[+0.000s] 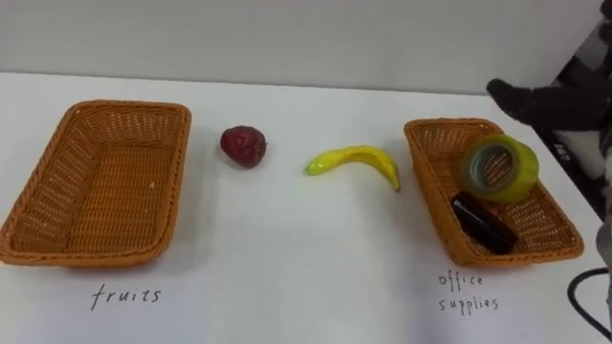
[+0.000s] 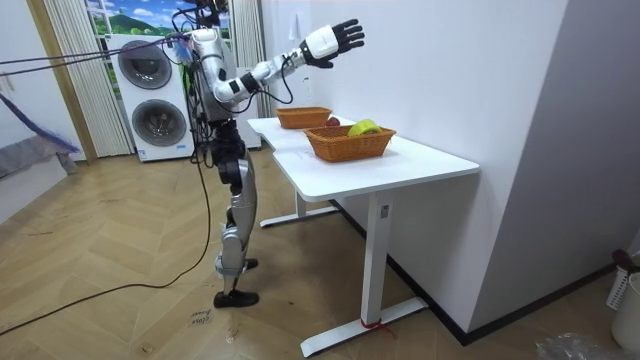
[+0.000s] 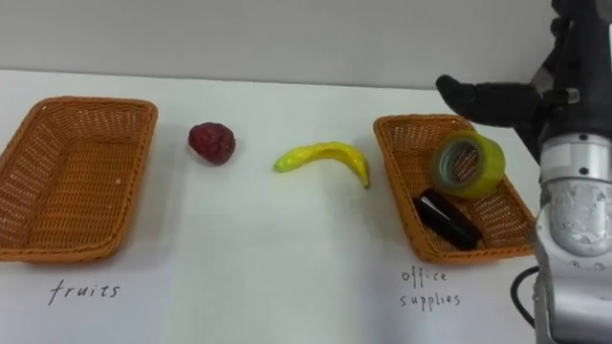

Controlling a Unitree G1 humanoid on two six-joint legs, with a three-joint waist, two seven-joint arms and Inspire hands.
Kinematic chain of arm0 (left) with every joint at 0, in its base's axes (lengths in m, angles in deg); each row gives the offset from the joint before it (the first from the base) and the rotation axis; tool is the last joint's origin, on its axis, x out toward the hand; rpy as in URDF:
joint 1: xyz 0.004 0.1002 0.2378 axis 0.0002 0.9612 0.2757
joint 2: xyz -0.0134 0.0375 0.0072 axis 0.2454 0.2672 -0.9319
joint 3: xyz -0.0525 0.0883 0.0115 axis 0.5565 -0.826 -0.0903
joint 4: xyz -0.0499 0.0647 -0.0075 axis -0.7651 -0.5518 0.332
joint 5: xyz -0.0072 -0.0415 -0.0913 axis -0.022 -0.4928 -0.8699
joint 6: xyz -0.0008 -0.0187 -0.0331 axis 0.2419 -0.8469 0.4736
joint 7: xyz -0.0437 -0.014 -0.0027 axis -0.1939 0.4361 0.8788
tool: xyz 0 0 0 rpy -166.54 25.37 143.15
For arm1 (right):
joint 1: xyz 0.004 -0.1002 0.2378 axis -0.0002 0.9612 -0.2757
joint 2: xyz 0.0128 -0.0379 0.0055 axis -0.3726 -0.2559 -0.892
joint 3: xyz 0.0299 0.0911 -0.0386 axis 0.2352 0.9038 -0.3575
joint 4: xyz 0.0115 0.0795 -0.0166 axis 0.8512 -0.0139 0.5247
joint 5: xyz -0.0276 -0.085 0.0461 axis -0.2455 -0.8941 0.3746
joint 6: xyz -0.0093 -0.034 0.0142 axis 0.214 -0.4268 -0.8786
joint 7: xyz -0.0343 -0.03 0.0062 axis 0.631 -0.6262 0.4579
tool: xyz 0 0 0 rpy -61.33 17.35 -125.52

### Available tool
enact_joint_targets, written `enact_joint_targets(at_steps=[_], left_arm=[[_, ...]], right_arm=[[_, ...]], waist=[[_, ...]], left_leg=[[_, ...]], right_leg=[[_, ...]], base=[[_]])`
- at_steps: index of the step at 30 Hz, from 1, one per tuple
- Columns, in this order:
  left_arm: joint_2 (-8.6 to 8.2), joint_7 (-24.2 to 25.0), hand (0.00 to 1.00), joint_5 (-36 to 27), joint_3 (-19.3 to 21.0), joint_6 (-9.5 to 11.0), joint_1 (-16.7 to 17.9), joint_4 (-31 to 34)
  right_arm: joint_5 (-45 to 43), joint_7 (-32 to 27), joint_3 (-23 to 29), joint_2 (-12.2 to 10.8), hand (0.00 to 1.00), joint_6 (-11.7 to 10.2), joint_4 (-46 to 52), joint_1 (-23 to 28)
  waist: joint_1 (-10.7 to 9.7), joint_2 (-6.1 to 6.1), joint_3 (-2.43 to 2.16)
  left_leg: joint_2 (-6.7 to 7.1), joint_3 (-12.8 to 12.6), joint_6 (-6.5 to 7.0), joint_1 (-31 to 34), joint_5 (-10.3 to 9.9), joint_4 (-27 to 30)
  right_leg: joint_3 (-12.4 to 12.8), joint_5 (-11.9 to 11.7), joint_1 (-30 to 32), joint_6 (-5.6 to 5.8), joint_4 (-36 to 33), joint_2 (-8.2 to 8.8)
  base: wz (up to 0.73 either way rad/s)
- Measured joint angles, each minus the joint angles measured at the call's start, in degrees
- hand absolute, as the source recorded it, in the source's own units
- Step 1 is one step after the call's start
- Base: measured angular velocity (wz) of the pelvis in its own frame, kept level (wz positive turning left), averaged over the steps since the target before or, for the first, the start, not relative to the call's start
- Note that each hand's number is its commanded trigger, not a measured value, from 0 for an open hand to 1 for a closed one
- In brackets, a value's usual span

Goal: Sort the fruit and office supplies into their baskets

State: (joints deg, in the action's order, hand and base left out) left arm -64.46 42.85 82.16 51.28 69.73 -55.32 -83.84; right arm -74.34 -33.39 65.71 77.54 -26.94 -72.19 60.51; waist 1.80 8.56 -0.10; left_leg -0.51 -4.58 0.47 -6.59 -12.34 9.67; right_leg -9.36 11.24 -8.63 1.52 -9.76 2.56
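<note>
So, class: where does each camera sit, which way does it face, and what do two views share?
Left eye view: on the robot's head, facing down at the table; right robot hand at upper right.
Right eye view: just beside it, same downward look; right robot hand and forearm show.
Room view: off in the room, facing the whole standing robot and table.
Shared: both eye views show the same banana and red fruit.

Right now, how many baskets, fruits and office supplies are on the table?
Baskets: 2, left basket and right basket.
Fruit: 2, banana and red fruit, both lying between the baskets.
Office supplies: 2, tape and black item, both in the right basket.
Total: 6.
</note>
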Motion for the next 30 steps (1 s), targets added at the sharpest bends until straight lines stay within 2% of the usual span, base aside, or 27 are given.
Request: enact_joint_targets(at_steps=[2,6,11,13,16,18,21,25,28,30], left_arm=[[0.00,0.05,0.00,0.00,-0.01,-0.01,-0.30,0.00],[-0.02,0.93,0.00,0.17,0.00,-0.02,-0.93,0.80],[0.54,0.92,0.00,2.61,-0.09,-0.04,-1.15,2.31],[0.86,0.98,0.00,2.82,-0.05,-0.24,-1.55,2.33],[1.69,1.19,0.00,2.71,-0.11,-0.68,-2.29,2.30],[1.91,1.15,0.00,2.71,-0.15,-0.72,-2.64,2.32],[1.94,1.09,0.00,2.71,-0.15,-0.84,-2.61,2.31],[2.02,1.09,0.00,2.70,-0.18,-1.04,-2.69,2.89],[2.30,1.26,0.00,2.79,-0.25,-1.30,-2.43,3.48],[3.08,2.28,0.00,2.69,-0.28,-1.30,-1.90,4.29]], right_arm=[[-0.03,0.97,-0.79,0.46,0.00,0.00,0.00,-0.80],[-0.16,2.44,-3.14,0.48,0.00,0.01,-0.05,-2.92],[-0.99,5.06,-6.64,0.89,0.00,0.04,-0.12,-6.34],[-2.63,6.25,-7.01,1.49,0.00,0.04,-0.77,-7.18],[-2.06,6.90,-8.71,2.46,0.00,0.05,-4.48,-9.28],[-1.87,7.91,-10.19,3.34,0.00,0.06,-7.64,-10.58],[-2.57,9.57,-12.37,4.29,0.00,0.16,-11.38,-12.27],[-3.18,11.06,-14.10,4.89,0.00,0.59,-13.08,-13.24],[-3.74,12.31,-15.63,6.65,0.00,0.57,-15.37,-13.88],[-5.94,13.16,-16.47,7.79,0.00,0.57,-17.96,-13.98]], waist=[[0.43,0.52,-0.15],[1.97,0.73,-0.13],[2.80,0.82,-0.03],[3.24,1.05,0.06],[4.47,2.02,0.35],[5.10,2.88,-0.07],[6.06,3.54,-0.03],[6.39,3.96,0.09],[6.89,4.29,0.30],[8.12,4.54,0.42]], left_leg=[[-0.01,0.08,0.00,-0.01,0.00,0.07],[0.12,0.21,0.02,0.15,-0.02,0.03],[0.31,2.34,0.02,1.19,-0.01,0.73],[0.39,3.08,0.01,1.53,0.00,0.88],[0.36,3.60,-0.04,2.20,0.04,1.32],[0.51,4.21,-0.04,2.97,0.04,1.88],[0.65,4.95,-0.02,3.09,0.05,2.05],[0.90,6.34,0.00,3.79,0.09,2.38],[0.99,6.75,0.00,4.22,0.10,2.80],[1.01,6.82,0.00,4.27,0.10,2.98]], right_leg=[[-0.26,0.00,-0.11,0.00,0.00,0.01],[-0.37,-0.01,0.03,0.01,0.00,0.10],[-2.39,0.00,-0.19,0.01,0.08,0.23],[-2.67,0.00,-0.20,0.01,0.10,0.23],[-3.68,0.00,0.00,0.01,0.15,0.24],[-3.83,0.00,0.49,0.01,0.14,0.31],[-3.75,0.00,0.45,0.01,0.19,0.40],[-4.90,0.00,0.38,0.01,0.21,0.53],[-5.01,0.01,0.34,0.01,0.22,0.52],[-5.18,0.01,0.33,0.01,0.21,0.52]], base=[[0.02],[0.01],[0.22],[0.21],[0.10],[0.12],[0.07],[0.17],[0.11],[0.02]])
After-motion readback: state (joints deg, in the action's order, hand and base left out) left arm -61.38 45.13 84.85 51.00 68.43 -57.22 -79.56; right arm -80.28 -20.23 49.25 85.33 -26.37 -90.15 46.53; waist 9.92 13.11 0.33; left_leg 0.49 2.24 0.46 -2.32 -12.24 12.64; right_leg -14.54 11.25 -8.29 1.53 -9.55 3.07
